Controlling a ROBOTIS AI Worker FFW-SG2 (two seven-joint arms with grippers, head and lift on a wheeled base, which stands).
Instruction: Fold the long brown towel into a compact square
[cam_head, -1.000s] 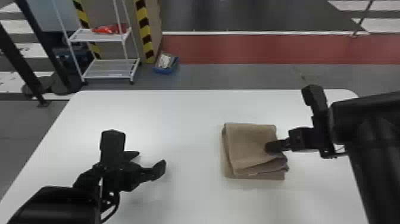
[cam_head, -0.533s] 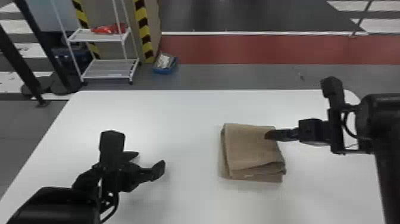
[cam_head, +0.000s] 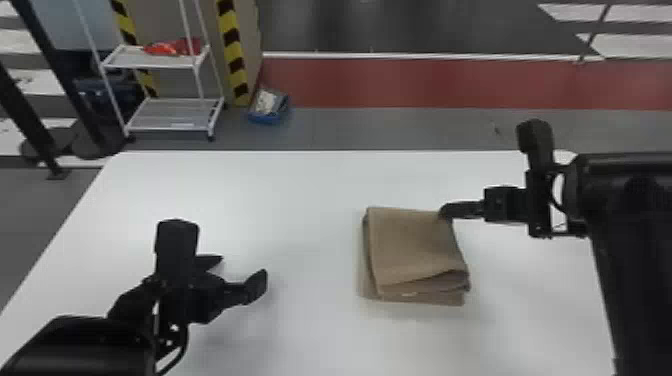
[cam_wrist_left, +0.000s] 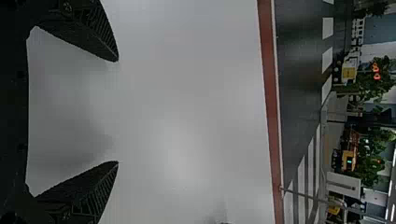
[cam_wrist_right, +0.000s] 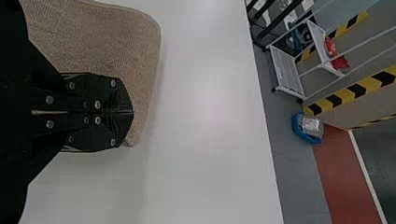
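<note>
The brown towel (cam_head: 412, 247) lies folded into a small, roughly square stack right of the table's middle, its layers slightly uneven along the front edge. At its back right corner is my right gripper (cam_head: 443, 212), coming in from the right. In the right wrist view the right gripper (cam_wrist_right: 131, 113) has both fingers pressed together over a corner of the towel (cam_wrist_right: 100, 42); no cloth is visible between them. My left gripper (cam_head: 243, 270) stands open above the table's left part, away from the towel. Nothing is between the fingertips of the left gripper (cam_wrist_left: 117, 111) in the left wrist view.
The white table (cam_head: 280, 200) has bare surface between the left gripper and the towel and in front of the towel. Beyond its back edge, on the floor, stand a white shelf rack (cam_head: 170, 120) and a blue bin (cam_head: 270, 107).
My right gripper has moved back along the towel's right side to its back corner. The towel's front right layers, rumpled earlier, lie flatter. The left arm has kept still.
</note>
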